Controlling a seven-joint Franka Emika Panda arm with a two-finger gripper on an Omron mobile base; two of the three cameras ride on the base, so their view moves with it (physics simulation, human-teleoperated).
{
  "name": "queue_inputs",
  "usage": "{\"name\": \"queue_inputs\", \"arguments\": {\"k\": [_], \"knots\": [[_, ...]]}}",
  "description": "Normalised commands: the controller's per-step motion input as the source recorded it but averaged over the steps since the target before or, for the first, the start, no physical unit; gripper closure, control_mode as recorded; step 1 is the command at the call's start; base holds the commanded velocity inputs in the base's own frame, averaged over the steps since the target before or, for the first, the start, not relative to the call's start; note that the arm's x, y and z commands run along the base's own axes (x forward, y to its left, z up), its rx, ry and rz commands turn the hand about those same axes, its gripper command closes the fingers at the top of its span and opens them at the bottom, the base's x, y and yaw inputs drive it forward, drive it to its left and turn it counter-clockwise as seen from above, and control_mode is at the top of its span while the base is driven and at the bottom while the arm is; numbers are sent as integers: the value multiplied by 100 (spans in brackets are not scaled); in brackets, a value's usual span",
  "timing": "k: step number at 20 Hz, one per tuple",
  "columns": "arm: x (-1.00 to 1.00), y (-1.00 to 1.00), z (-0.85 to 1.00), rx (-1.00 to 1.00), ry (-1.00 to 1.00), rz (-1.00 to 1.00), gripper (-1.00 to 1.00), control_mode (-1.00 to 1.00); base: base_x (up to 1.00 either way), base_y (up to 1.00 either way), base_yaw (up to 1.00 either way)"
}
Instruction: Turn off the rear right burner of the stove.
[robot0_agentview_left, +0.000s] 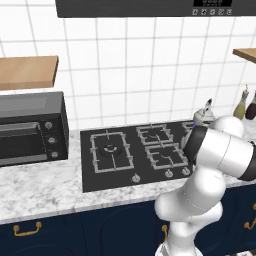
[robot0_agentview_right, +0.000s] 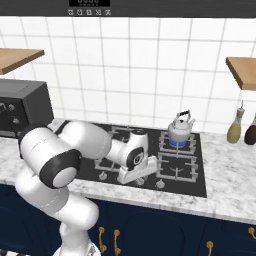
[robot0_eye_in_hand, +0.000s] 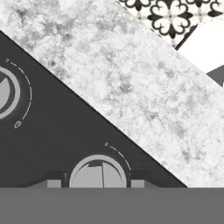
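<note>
Five grated burners sit on the stove (robot0_agentview_right: 197, 172), a black glass cooktop set into the speckled marble counter (robot0_agentview_left: 40, 185). At the back right corner of the stove, the rear right burner (robot0_agentview_right: 178, 142) shows a blue flame under the white kettle (robot0_agentview_right: 180, 128) that stands on its grate. Along the stove's front edge runs a row of small round silver knobs, and the gripper (robot0_eye_in_hand: 98, 181) is down at that row. In the hand view a silver knob (robot0_eye_in_hand: 98, 173) lies right between the two dark finger tips, low in the frame, with a thin white arc and a tiny mark printed on the glass around it; the marks are too small to read. A second knob (robot0_eye_in_hand: 4, 92) at the left edge has the same arc and a small flame-like symbol. Whether the fingers press on the knob or merely flank it I cannot tell, since their tips are cut off at the frame's bottom.

In the right base view the hand (robot0_agentview_right: 135, 167) rests low over the stove's front edge, just left of the front right grate. Left of the stove stands a black toaster oven (robot0_agentview_left: 30, 130) with three round dials. Right of the stove, by the tiled wall, are two bottles (robot0_agentview_right: 234, 127). Above the stove a dark hood panel (robot0_agentview_right: 90, 3) carries a small display, its writing illegible.
</note>
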Motion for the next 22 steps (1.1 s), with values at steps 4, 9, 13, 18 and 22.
{"name": "queue_inputs", "arguments": {"k": [4,9,13,18,22], "knots": [[0,18,-25,5,7,-85,100,-100,0,0,0],[0,12,-28,6,5,-90,100,-100,0,0,0],[0,4,-33,5,2,-97,100,-100,0,0,0],[0,1,-34,1,0,-100,100,-100,0,0,0],[-13,-1,-18,0,2,-71,100,-100,0,0,0]]}}
